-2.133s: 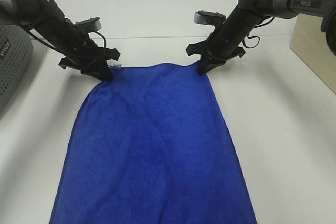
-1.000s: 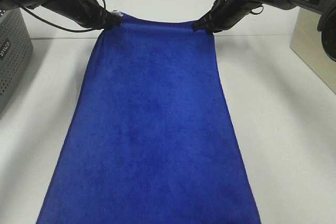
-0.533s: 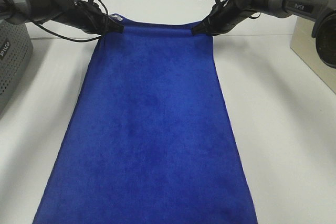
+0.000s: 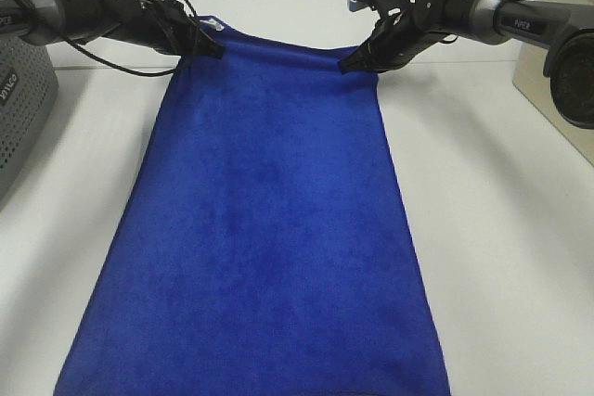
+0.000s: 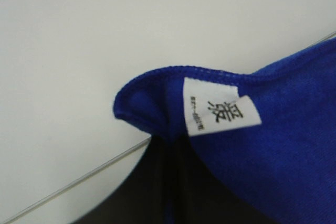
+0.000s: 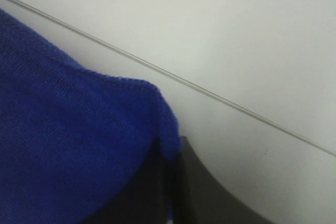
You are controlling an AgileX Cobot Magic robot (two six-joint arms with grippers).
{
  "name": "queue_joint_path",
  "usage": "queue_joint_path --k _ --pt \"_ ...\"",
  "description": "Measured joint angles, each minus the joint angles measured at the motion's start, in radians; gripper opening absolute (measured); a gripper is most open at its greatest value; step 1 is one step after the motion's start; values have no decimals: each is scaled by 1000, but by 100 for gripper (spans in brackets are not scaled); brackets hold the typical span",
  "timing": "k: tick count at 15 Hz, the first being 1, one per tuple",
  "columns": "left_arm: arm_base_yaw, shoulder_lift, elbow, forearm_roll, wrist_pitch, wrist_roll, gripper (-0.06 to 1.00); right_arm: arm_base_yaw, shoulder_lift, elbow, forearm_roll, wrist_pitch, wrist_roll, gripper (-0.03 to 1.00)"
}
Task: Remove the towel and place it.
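I have both far corners of the towel [image 4: 269,220] pinched. The left gripper [image 4: 210,46] has its jaws closed on the corner carrying the white tag [image 5: 220,109]; the right gripper [image 4: 351,63] has its jaws closed on the opposite corner. Neither grip shows slack between jaw and hem.

Change over the last two seconds: the grippers have risen from counter height and drawn away from the camera, and the far edge of the towel has come up with them. The cloth now hangs stretched between the two grips, where it earlier lay flat on the counter. In the last half second both corners have sunk slightly, the right more than the left. My reading: the lift is over and the hold is sound, so the next stage is carrying the towel to its resting place.

Limits of view: the near edge runs out of the high frame, so I cannot tell whether it rests on the counter [image 4: 501,229] or hangs over its edge. The wrist views show only hem and dark jaw bases; the fingertips are covered by cloth.
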Motion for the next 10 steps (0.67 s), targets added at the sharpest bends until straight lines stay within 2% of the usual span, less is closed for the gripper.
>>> queue_joint_path --k 3,7,8,9,10 --pt "0 18 -2 -5 -8 1 3 0 6 0 0 0 2 2" --pt "0 50 -2 -15 -21 3 17 0 12 0 0 -2 9 3" --pt "0 57 -2 -17 -42 3 23 0 12 0 0 -13 12 8" --pt "0 58 -2 -17 -58 3 33 0 13 0 0 -14 19 18" --pt "0 60 -2 -17 -79 3 37 0 13 0 0 -14 20 32"
